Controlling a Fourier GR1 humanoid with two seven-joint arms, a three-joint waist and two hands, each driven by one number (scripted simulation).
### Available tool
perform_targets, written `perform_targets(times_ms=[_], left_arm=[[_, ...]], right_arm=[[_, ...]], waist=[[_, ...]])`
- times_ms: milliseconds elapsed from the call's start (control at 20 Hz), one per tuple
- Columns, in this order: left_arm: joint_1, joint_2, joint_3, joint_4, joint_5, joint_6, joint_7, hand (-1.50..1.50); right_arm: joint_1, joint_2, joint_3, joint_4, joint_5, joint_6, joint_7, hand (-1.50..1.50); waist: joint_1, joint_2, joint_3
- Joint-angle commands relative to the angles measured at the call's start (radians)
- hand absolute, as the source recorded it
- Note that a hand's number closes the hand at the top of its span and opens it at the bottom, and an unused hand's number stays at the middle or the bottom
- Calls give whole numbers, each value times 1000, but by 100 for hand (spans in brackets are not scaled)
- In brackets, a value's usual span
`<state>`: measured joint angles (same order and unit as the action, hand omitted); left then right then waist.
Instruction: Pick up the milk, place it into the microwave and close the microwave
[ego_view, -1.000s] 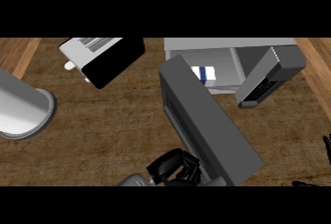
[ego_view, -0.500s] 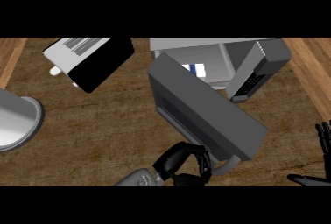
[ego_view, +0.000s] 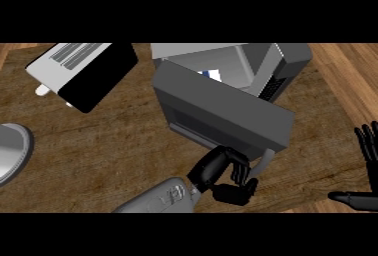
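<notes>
The microwave (ego_view: 284, 65) stands at the top middle with its grey door (ego_view: 221, 112) swung partway out across the opening. Behind the door's top edge a small part of the blue and white milk carton (ego_view: 213, 75) shows inside the cavity. My left hand (ego_view: 221, 175) is at the door's lower edge, next to the pale door handle (ego_view: 263, 162). Its fingers are loosely bent against the door and hold nothing. My right hand (ego_view: 367, 150) rests open at the right edge, fingers up, apart from everything.
A white and black toaster (ego_view: 81, 70) lies on the wooden counter at the top left. A round grey vessel (ego_view: 11, 152) sits at the left edge. Bare counter (ego_view: 103, 145) lies between it and the microwave door.
The door has swung nearer to the microwave's front with my left hand following it. The toaster and grey vessel have slid left in view. My right hand shows more at the right edge.
</notes>
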<state>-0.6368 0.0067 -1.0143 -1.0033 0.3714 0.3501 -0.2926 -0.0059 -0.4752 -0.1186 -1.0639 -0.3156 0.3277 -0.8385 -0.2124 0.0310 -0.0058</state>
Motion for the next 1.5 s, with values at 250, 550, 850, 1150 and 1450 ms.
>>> perform_targets(times_ms=[250,550,850,1150,1450], left_arm=[[-189,-7,50,43,104,80,-12,150],[-286,-6,70,96,152,104,-2,150],[-351,-6,88,156,199,130,7,150],[-427,-6,112,212,234,151,13,150],[-478,-5,121,251,267,163,14,150]], right_arm=[[-56,-31,29,-66,-22,58,23,-150],[-98,-48,34,-89,-54,86,47,-150],[-137,-66,48,-115,-92,127,84,-150],[-166,-103,56,-148,-118,163,118,-150],[-196,-106,96,-178,-157,229,156,-150]], waist=[[-69,20,3],[-114,37,7],[-145,51,9],[-186,58,9],[-200,65,12]])
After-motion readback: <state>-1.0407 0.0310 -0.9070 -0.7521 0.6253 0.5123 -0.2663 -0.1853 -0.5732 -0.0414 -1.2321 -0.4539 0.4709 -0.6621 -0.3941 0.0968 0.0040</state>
